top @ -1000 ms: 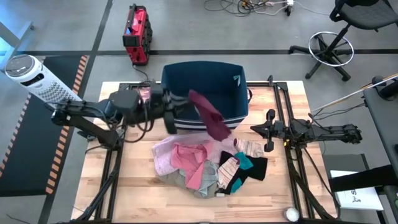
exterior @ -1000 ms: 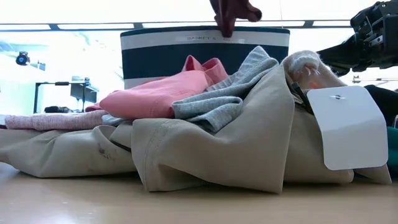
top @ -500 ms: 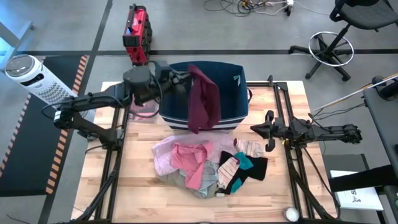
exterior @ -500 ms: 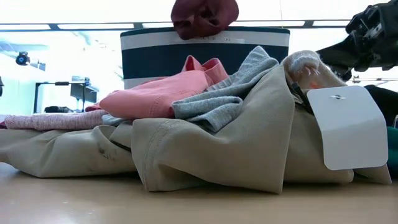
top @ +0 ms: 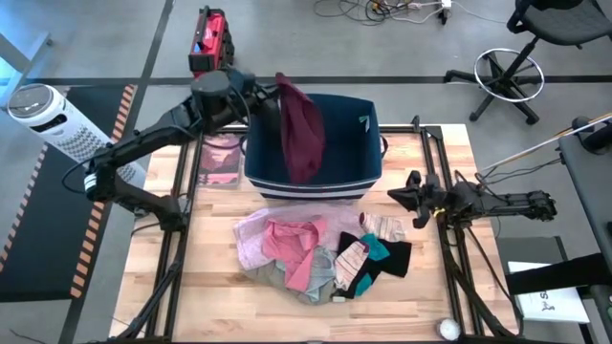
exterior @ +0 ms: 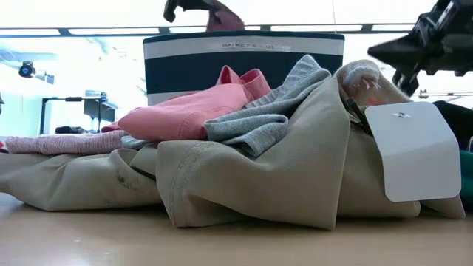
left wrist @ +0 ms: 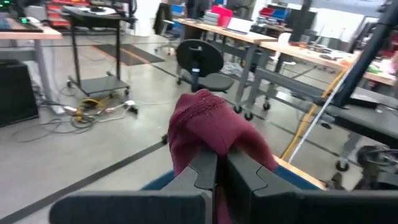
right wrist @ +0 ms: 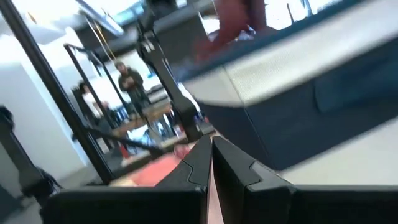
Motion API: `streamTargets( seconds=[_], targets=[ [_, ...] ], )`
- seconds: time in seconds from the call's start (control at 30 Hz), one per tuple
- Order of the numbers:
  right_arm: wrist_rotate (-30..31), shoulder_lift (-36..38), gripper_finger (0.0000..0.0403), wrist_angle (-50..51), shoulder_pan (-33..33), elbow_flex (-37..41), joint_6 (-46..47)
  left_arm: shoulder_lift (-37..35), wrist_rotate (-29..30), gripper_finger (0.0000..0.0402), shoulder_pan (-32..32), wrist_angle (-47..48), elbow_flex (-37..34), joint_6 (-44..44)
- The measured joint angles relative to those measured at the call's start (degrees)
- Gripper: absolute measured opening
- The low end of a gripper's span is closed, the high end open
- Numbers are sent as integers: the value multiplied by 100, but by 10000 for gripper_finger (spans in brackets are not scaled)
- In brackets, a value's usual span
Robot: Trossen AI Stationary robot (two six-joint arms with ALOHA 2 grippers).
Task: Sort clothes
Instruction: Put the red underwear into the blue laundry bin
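while left fingers (top: 274, 93) pinch it, maroon garment (top: 300, 134) hangs over bin opening (top: 311, 97).

A garment (top: 301, 134) hangs over the bin (top: 359, 143) (behind the clothes pile (top: 320, 250)) on the table (top: 210, 287).

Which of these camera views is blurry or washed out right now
Right wrist view: smeared, the navy bin streaked. Low view: background blown white behind the beige garment. Left wrist view: maroon garment fairly sharp, room behind softer. High view: evenly lit.
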State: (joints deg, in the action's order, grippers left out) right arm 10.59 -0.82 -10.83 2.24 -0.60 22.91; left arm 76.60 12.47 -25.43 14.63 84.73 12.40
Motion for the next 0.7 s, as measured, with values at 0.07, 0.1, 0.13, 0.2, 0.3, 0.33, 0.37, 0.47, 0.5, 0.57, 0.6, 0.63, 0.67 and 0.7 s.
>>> streamTargets(
  seconds=[0.07,0.1,0.13,0.2,0.3,0.33,0.37,0.47,0.5,0.57,0.6,0.63,0.67,0.7],
  targets=[
    [0,0,0,-317,0,0,-38,54,0,0,-13,2,-2,1],
    [0,0,0,-409,0,0,-34,96,0,0,-11,2,-2,1],
    [2,0,0,-476,-2,0,-34,136,-15,0,-9,2,-2,1],
    [3,-2,0,-643,0,0,-34,221,-246,0,6,23,-2,4],
    [3,-2,0,-870,-1,0,-34,440,-957,0,60,12,-2,30],
    [5,-2,0,-974,-1,0,-34,518,-1226,0,67,62,-4,57],
    [6,0,0,-1070,-1,0,-34,611,-1484,0,77,121,-6,69],
    [158,0,0,-1326,0,0,268,854,-2036,0,107,248,-11,175],
    [270,0,0,-1408,0,0,581,916,-2129,2,107,304,-11,214],
    [524,0,0,-1445,-1,0,1209,1048,-2264,12,131,424,-11,249],
    [587,-2,0,-1439,-2,0,1374,1102,-2290,18,141,475,-11,243],
    [597,-2,0,-1444,-2,-3,1397,1148,-2318,26,150,530,-11,214],
    [595,-4,0,-1454,-2,-13,1342,1182,-2343,34,160,563,-13,192],
    [597,-13,0,-1452,-2,-28,1267,1213,-2357,44,167,578,-13,176]
  ],
)
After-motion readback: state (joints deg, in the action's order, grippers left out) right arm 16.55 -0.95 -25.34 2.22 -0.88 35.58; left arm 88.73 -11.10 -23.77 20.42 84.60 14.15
